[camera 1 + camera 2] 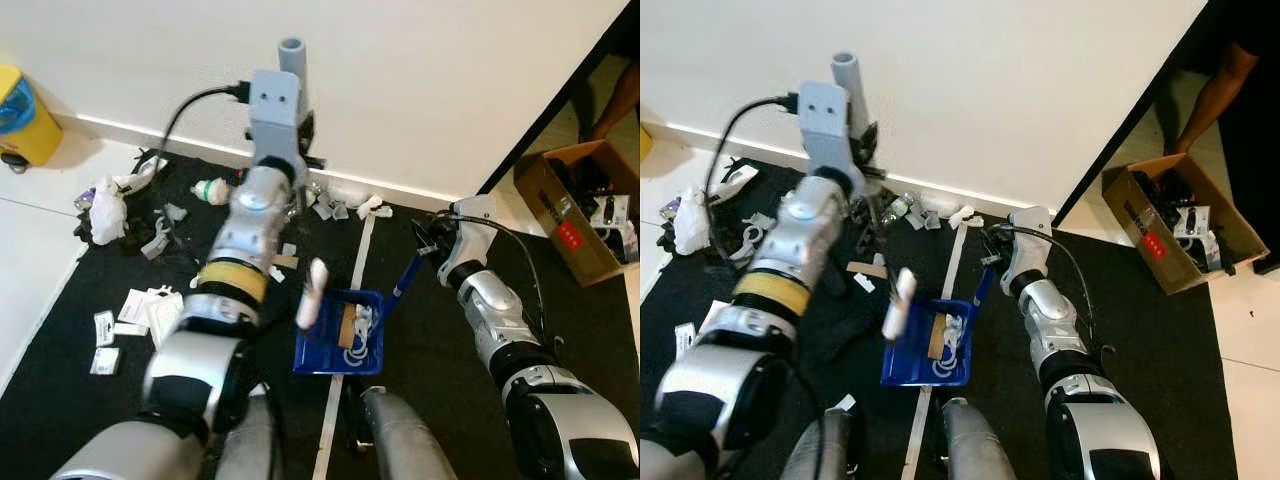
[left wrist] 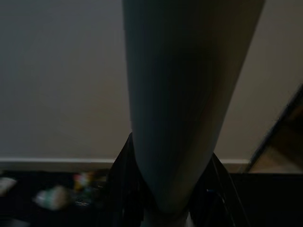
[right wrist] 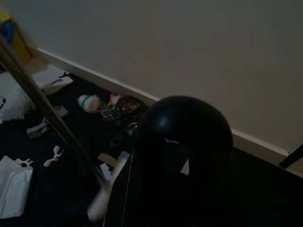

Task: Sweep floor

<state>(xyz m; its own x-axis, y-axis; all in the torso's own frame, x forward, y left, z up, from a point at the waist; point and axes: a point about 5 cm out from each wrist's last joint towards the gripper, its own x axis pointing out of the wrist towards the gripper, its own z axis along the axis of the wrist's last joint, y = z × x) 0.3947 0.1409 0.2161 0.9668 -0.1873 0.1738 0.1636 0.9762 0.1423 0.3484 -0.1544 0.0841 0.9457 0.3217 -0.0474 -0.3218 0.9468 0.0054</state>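
The robot stands on a black floor mat [image 1: 60, 340] by a white wall, in the middle of sweeping litter into a pan. The left tool [image 1: 287, 150] is closed around a grey tubular broom handle [image 1: 291, 52], held upright near the skirting; the left wrist view looks straight up that pole between the black fingers [image 2: 124, 189]. The broom's lower end cannot be made out, though a blurred pale shape [image 1: 313, 292] hangs just beside the pan's far-left corner.

The right tool [image 1: 992, 248] is at the upper end of the blue handle of a blue plastic dustpan [image 1: 902, 367] — it seems to hold it, but whether the fingers are closed there I cannot tell. The pan rests on the mat straddling a pale tape line [image 1: 340, 380] and already carries white scraps and a tan strip.

Scattered white paper and wrappers [image 1: 130, 310] lie well apart to the left, and a small bottle with a green cap [image 1: 210, 190] and more scraps sit against the wall.

Next, I judge, the broom must draw the wall-side litter toward the pan's open lip — with the pan kept flat and steady.
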